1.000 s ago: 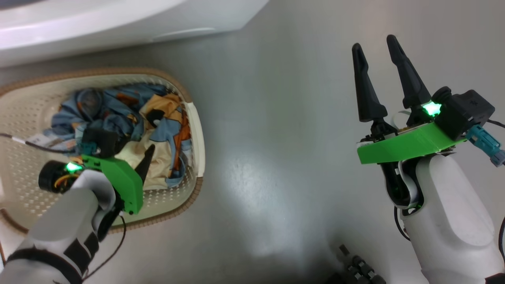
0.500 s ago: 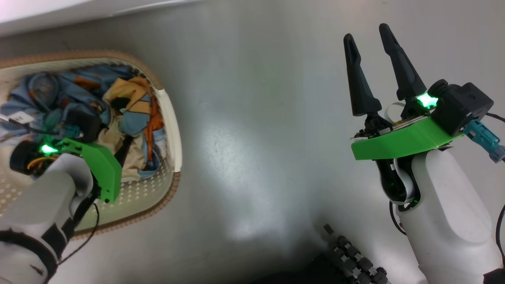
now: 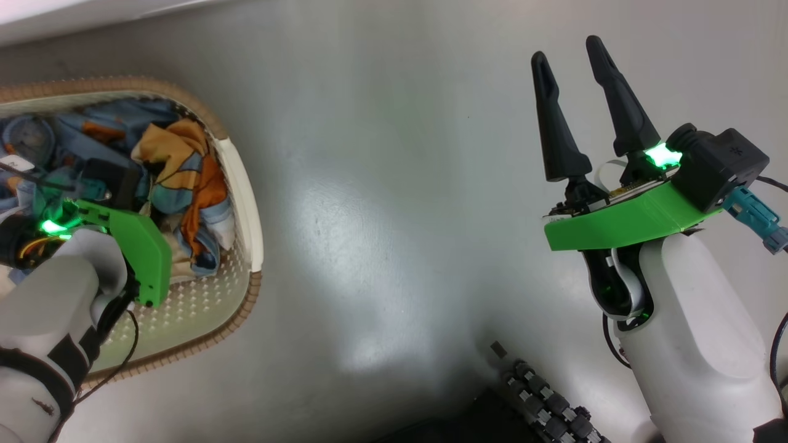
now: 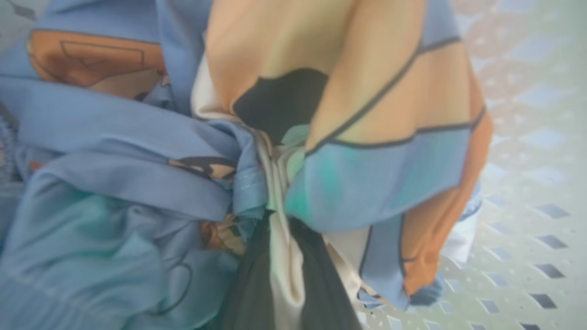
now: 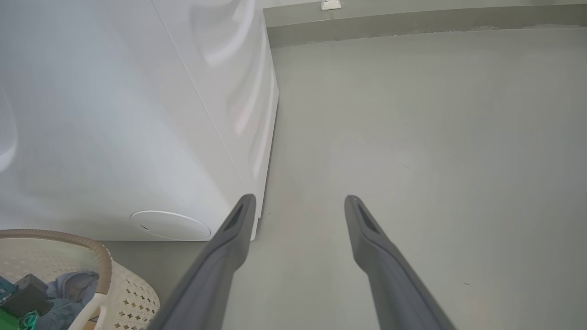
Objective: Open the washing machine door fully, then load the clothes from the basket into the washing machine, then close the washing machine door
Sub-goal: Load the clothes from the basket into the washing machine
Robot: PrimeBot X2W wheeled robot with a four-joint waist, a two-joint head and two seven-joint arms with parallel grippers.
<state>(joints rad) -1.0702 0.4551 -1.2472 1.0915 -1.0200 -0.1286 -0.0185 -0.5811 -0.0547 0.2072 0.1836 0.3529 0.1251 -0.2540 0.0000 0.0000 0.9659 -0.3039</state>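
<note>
In the basket [image 3: 245, 184]: the clothes [image 3: 175, 178], a bunched heap of light blue, orange and cream fabric, lying against the wall nearer the right arm.
Left gripper [image 4: 279, 223]: deep in the heap, fingers close together, pinching a cream fold of the clothes.
Right gripper [image 3: 566, 49]: fingers spread apart, empty, above the grey floor [image 3: 381, 215], well apart from the basket.
Washing machine [image 5: 114, 114]: white cabinet standing just beyond the basket.

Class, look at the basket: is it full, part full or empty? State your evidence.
Part full. Clothes lie bunched at one end of the basket; its perforated floor shows bare beside them.
</note>
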